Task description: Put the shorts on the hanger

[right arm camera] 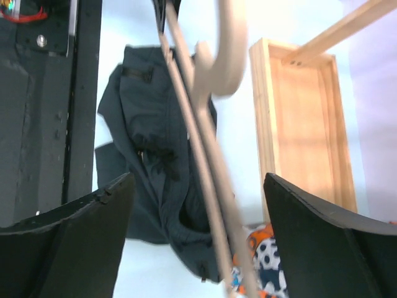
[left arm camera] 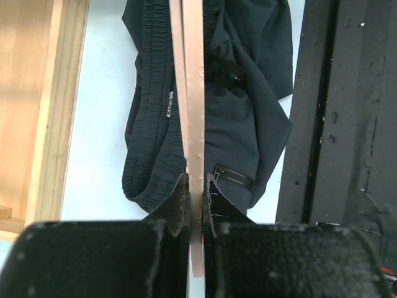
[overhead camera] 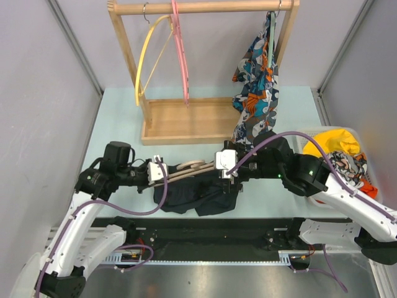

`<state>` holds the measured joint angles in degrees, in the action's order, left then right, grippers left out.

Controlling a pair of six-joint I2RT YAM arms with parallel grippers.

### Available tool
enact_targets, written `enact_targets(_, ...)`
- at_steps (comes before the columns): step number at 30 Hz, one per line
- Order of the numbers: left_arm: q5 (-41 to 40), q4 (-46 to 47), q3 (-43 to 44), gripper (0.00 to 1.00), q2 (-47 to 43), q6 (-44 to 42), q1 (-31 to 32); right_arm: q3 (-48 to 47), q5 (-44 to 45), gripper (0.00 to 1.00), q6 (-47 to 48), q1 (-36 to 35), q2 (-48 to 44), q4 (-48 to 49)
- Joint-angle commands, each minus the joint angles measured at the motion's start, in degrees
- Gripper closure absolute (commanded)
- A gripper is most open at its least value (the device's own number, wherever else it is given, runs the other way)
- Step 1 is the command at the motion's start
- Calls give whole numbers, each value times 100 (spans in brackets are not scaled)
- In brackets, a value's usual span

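The dark navy shorts (overhead camera: 197, 194) lie crumpled on the table near its front edge. The tan hanger (overhead camera: 186, 169) is held well above them, its right end higher. My left gripper (overhead camera: 162, 171) is shut on the hanger's left end; in the left wrist view the hanger bar (left arm camera: 193, 93) runs between my shut fingers over the shorts (left arm camera: 245, 118). My right gripper (overhead camera: 228, 177) is open at the hanger's right end, over the shorts. In the right wrist view the hanger (right arm camera: 208, 130) passes between my wide-apart fingers, untouched, with the shorts (right arm camera: 146, 155) below.
A wooden rack (overhead camera: 186, 121) stands at the back with a yellow hanger (overhead camera: 151, 53), a pink hanger (overhead camera: 181, 53) and a colourful patterned garment (overhead camera: 255, 87). A bin (overhead camera: 363, 144) with a yellow cloth (overhead camera: 338, 144) sits at the right. A black rail (overhead camera: 211, 230) runs along the near edge.
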<state>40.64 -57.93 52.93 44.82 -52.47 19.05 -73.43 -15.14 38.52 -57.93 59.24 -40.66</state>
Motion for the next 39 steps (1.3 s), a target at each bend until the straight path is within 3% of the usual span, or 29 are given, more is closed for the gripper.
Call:
enact_targets(1, -187, 422, 78, 100, -43, 105, 370, -286, -349, 15, -231, -34, 105, 831)
enact_targets(8, -488, 932, 16, 100, 185, 632, 749, -523, -956, 38, -644, -34, 535, 991)
enact_targets(13, -531, 1214, -19, 100, 177, 843, 767, -523, -1132, 60, -478, -34, 676, 771)
enact_targets(18, -452, 1293, -45, 100, 63, 765, 767, -523, -1052, 74, -275, 71, 852, 568)
enact_targets(20, -452, 1267, -81, 100, 1, 721, 785, -523, -1175, 96, -293, 220, 861, 603)
enact_targets(21, -469, 1249, -98, 98, -17, 703, 776, -523, -1185, 100, -284, 247, 861, 621)
enact_targets(22, -470, 1180, -98, 93, -17, 712, 776, -515, -1185, 100, -249, 282, 817, 621)
enact_targets(23, -470, 1135, -107, 77, -26, 729, 776, -523, -1185, 100, -179, 317, 791, 630)
enact_targets(26, -531, 1117, -151, 47, -122, 1018, 662, -523, -1159, 100, 92, 414, 563, 464)
enact_targets(29, -689, 1249, -300, 35, -201, 1326, 469, -550, -992, 100, 348, 449, 273, 69)
enact_targets(35, -418, 1197, -415, 28, 141, 906, -146, -558, -457, 100, 551, 511, 131, -477)
enact_targets(39, -207, 1118, -389, 29, 536, 134, -304, -663, -489, 100, 314, 966, 289, -486)
